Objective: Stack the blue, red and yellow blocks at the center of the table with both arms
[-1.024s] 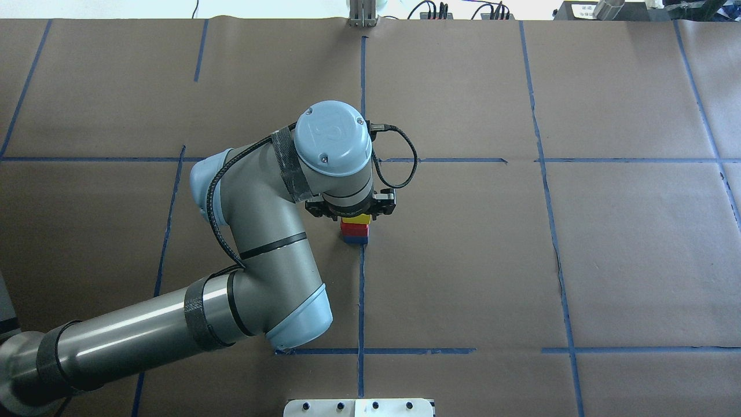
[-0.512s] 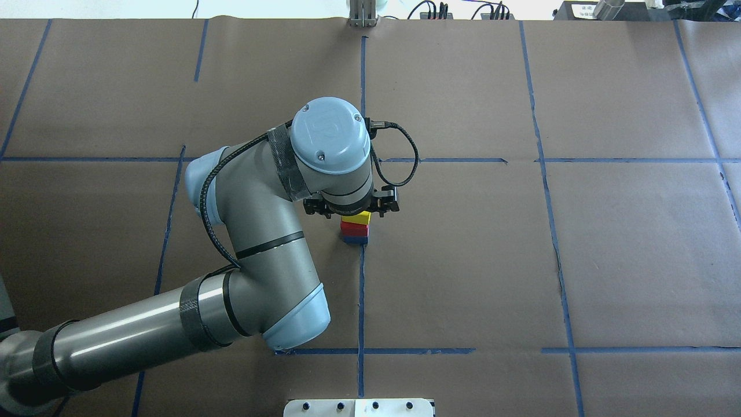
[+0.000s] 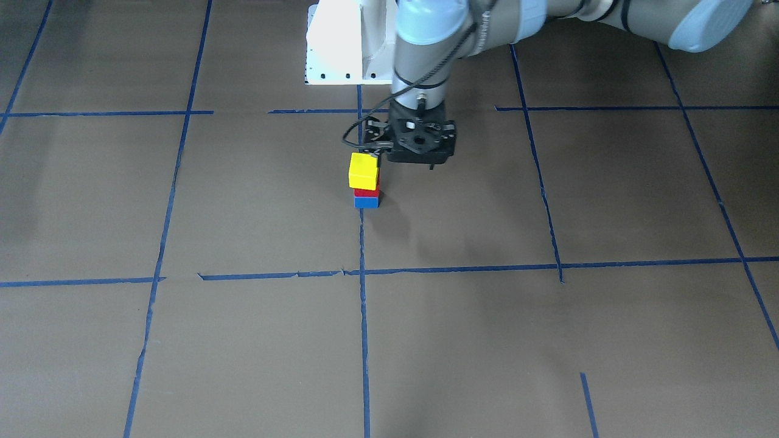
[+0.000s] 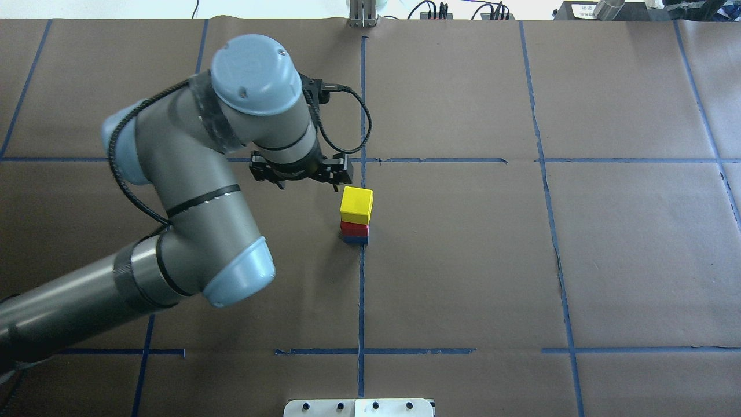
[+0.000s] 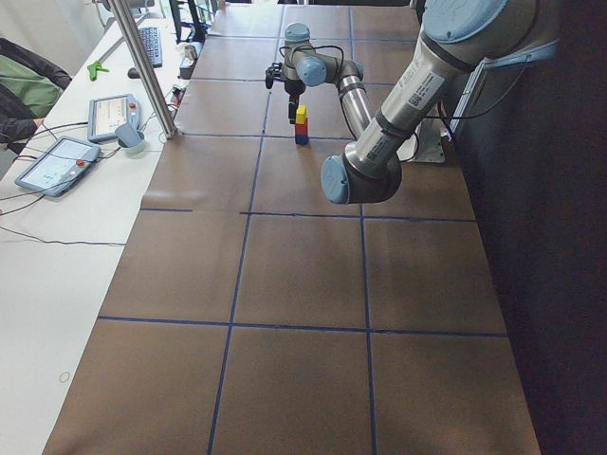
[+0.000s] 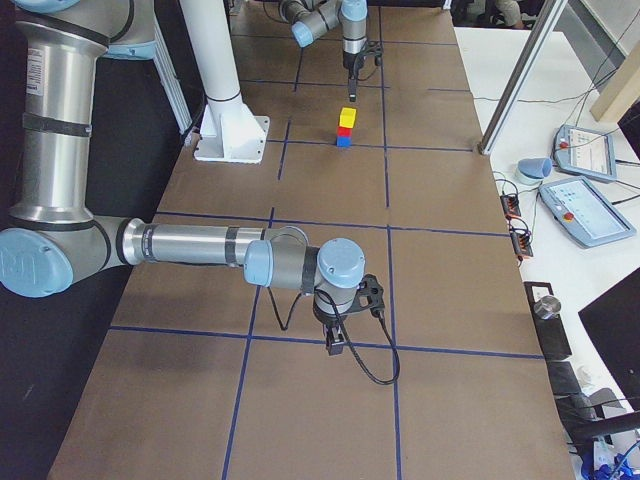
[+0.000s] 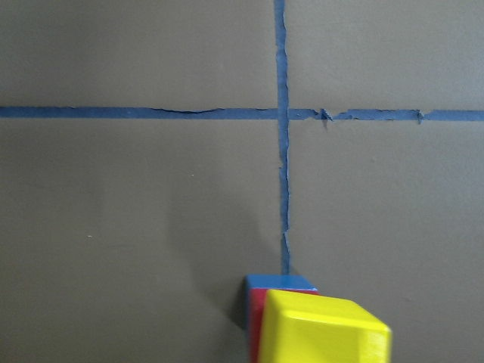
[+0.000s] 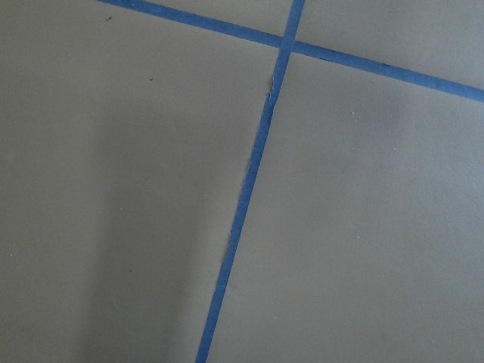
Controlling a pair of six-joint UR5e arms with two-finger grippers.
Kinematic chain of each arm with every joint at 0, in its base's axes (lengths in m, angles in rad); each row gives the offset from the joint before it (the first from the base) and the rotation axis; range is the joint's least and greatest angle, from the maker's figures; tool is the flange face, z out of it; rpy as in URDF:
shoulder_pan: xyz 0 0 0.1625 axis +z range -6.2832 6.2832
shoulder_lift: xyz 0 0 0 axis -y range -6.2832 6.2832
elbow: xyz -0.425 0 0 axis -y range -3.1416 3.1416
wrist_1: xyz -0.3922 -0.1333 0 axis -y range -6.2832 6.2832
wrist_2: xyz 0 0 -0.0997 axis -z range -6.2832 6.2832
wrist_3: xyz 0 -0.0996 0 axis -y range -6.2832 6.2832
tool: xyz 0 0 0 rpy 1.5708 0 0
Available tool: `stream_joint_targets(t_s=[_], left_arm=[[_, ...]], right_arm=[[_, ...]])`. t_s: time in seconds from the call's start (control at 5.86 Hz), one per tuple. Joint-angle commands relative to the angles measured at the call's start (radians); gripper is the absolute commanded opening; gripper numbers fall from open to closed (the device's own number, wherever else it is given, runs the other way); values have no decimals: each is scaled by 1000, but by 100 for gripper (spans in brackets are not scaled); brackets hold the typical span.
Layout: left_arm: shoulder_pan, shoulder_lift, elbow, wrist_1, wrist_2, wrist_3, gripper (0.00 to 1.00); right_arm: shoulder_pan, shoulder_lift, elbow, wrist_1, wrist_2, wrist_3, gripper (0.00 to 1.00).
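Yellow block (image 4: 356,204) tops red block (image 4: 354,229) on blue block (image 4: 354,239).

No legible text, nos. or brand marks in any view. A white label (image 4: 580,8) on gear past the table's far edge, right side of the overhead view, carries print too small to read. Two pendant screens (image 6: 583,150) on the side bench show coloured graphics only; their writing is too blurred to make out, same from the exterior left view.
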Motion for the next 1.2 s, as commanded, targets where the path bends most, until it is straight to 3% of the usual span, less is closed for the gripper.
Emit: stream_joint_targets(t_s=[0.0, 0.34, 0.51, 0.85, 1.02], left_arm=[[-215, 217, -74, -7, -157, 350, 100], [-501, 500, -73, -54, -333, 739, 100], [-639, 613, -63, -56, -372, 902, 100], [-774, 785, -65, -56, -374, 1096, 100], [-786, 848, -42, -55, -373, 1091, 100]], right_arm=[[0, 1, 0, 0, 0, 0, 100], [0, 6, 2, 0, 0, 0, 100], [0, 8, -1, 6, -2, 0, 100], [0, 20, -6, 29, -12, 78, 98], [0, 21, -15, 52, -11, 113, 99]])
